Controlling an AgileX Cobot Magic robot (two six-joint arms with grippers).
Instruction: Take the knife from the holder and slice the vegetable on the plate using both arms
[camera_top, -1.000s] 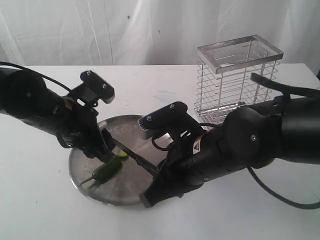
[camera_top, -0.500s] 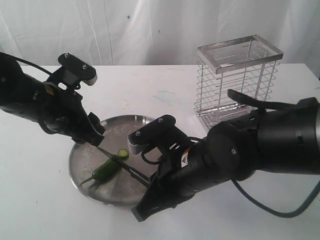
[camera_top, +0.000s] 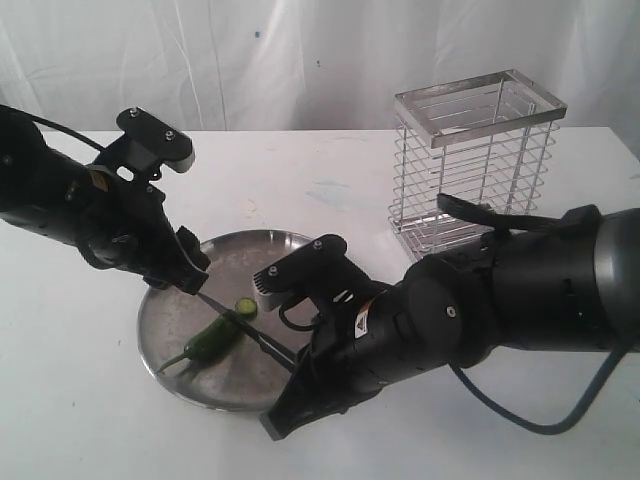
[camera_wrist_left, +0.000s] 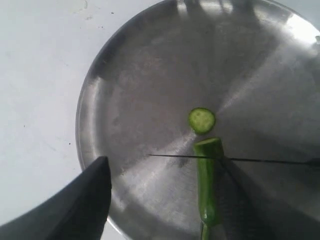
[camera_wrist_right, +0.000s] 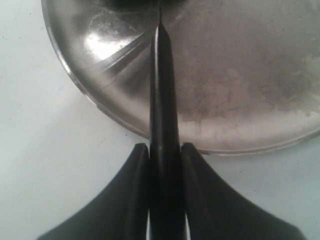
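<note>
The steel plate (camera_top: 165, 325) holds the green chili vegetable (camera_top: 212, 340) and one cut round slice (camera_top: 246, 306). My right gripper (camera_top: 300, 368) is shut on the black knife (camera_top: 240, 322) by its handle (camera_wrist_right: 162, 100), with its fingers (camera_wrist_right: 137, 170) over the plate's near edge. In the left wrist view the thin blade (camera_wrist_left: 175, 156) lies across the chili (camera_wrist_left: 207, 190) just below its cut end, the slice (camera_wrist_left: 201, 120) beside it. My left gripper (camera_top: 188, 272) hangs open and empty above the plate's far-left rim, clear of the chili. Both fingers show.
The silver wire holder (camera_top: 475, 165) stands empty at the back right on the white table (camera_top: 80, 420). My bulky right arm (camera_top: 480, 310) lies between the holder and the plate. A white curtain closes off the back.
My left gripper has pulled back up and to the left. My right arm shifted slightly toward the front, with the blade still on the chili.
</note>
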